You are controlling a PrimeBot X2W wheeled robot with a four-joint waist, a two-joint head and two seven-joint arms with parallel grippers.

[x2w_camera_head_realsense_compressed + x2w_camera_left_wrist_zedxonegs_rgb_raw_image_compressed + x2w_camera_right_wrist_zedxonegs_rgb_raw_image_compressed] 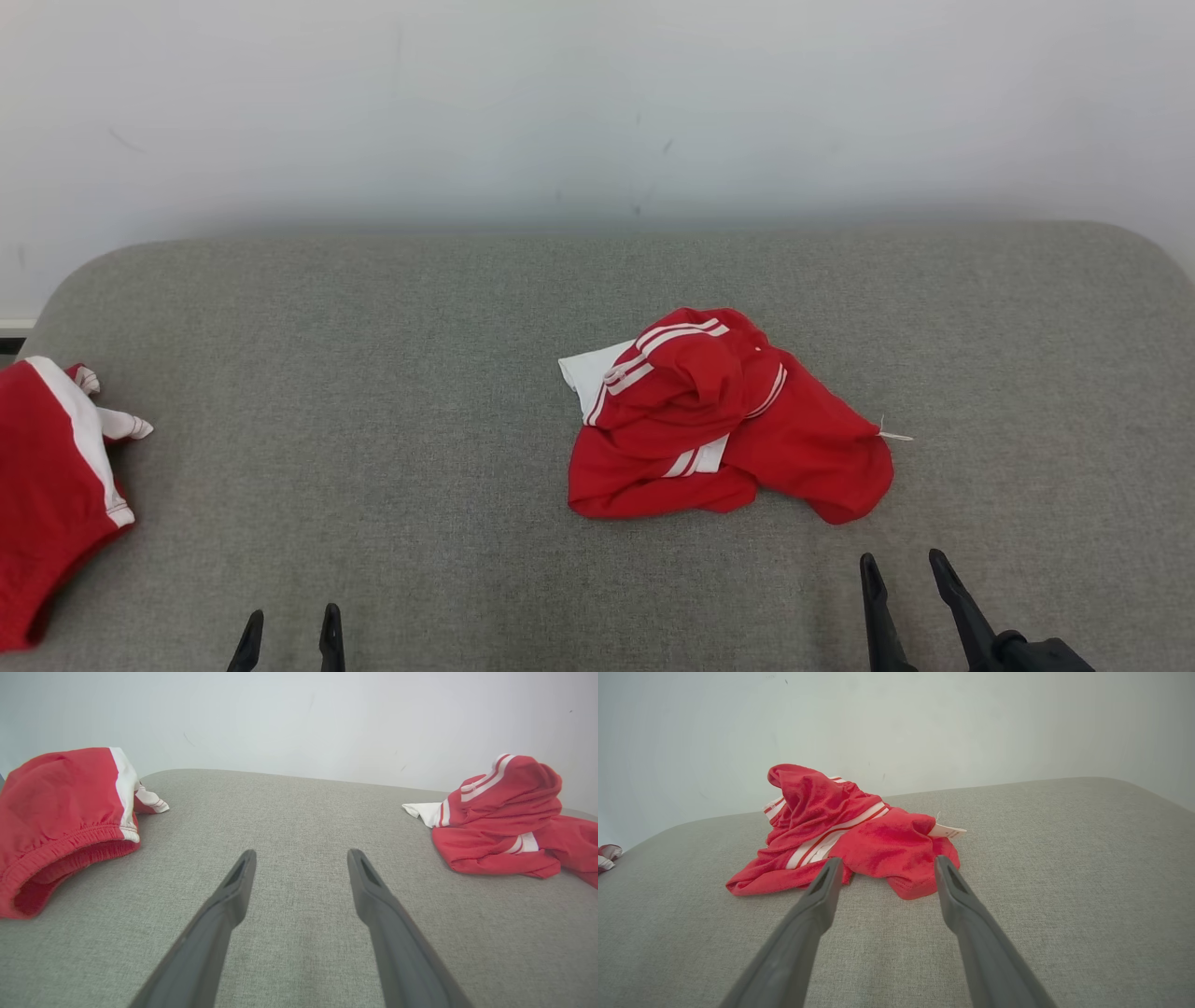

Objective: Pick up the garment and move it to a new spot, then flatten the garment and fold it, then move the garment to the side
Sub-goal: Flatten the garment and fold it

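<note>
A grey fabric-covered padded surface (pixel 373 373) runs the width of the head view, backed by a pale wall (pixel 597 112). The garment (pixel 719 420), red sportswear with white stripes and a white panel, lies crumpled in a heap just right of the surface's centre, nearer the front edge than the wall. A second red piece (pixel 47 485) with a white side band sits at the far left edge, well apart from it.

The right gripper (pixel 903 563) waits near the heap's front right lobe, its two fingers spread and empty. The left gripper (pixel 291 621), likewise spread and holding nothing, stands over bare fabric between the two garments. A small white tag (pixel 894 436) pokes out at the heap's right side.

The cloth looks thin, light and limp, so it will probably sag and trail once lifted, and layers may slide over one another. A raised fold on top, or the near hem, looks like the best place to pinch, taken deep enough to catch more than one layer.

The right wrist view brings out the heap's height and its peaked top, which read flat from the head. The left wrist view shows the second piece's gathered elastic opening.
</note>
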